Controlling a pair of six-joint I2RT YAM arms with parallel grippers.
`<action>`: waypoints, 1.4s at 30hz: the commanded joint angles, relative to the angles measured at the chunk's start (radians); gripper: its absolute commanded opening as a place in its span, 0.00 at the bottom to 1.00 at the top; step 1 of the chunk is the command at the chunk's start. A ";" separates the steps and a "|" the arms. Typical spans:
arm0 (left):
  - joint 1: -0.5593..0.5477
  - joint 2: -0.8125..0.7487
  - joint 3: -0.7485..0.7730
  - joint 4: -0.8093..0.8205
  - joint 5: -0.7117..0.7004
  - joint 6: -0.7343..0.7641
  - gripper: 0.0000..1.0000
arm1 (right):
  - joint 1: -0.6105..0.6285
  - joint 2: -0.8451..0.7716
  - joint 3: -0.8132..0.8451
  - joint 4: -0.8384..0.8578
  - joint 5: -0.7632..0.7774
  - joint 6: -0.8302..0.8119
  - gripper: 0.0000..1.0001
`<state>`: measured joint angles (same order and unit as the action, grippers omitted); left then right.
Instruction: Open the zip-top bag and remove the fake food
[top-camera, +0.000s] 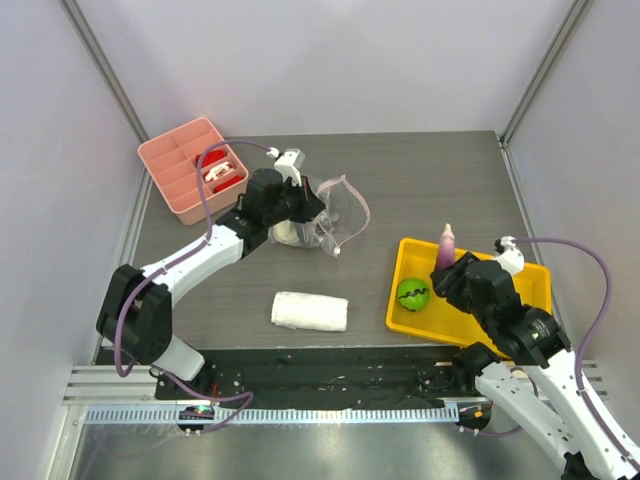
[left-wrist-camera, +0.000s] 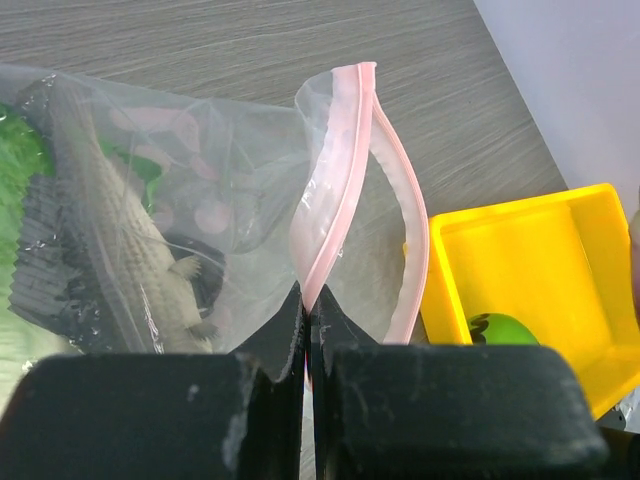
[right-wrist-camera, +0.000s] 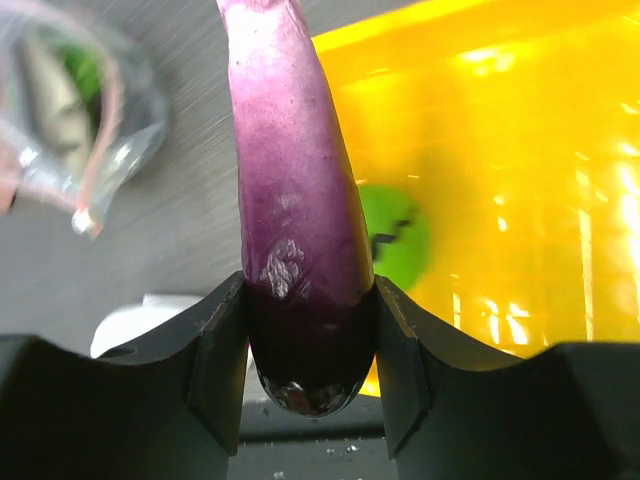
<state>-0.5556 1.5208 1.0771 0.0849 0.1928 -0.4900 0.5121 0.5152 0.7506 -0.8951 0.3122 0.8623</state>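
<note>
Pinches the pink zip strip of the zip-top bag in the left hand, clenched tight, holding the mouth agape above the tabletop. Grasps the purple eggplant upright in the right hand, over the edge of the yellow tray nearest the bag, close to the green striped ball lying inside. Keeps the pale cabbage in the bag (blurred behind crinkled plastic).

Risks landing the eggplant on the rim if released here, then tipping out onto the tabletop. Could also strike the ball and set it rolling. Depends on a thin pinch at the strip: with any slip, drops the bag and closes the mouth over the cabbage
</note>
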 joint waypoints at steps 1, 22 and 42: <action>0.005 -0.053 0.014 0.035 0.013 0.004 0.00 | -0.001 -0.001 -0.051 -0.161 0.258 0.299 0.19; 0.005 -0.053 0.003 0.115 0.227 -0.010 0.00 | 0.009 0.211 0.074 0.350 -0.272 -0.216 0.97; -0.033 -0.103 0.017 0.122 0.290 -0.044 0.00 | 0.057 1.025 0.200 1.249 -0.509 -0.114 0.39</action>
<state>-0.5644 1.4445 1.0744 0.1322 0.4416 -0.5167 0.5636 1.4597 0.8665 0.1925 -0.1635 0.7452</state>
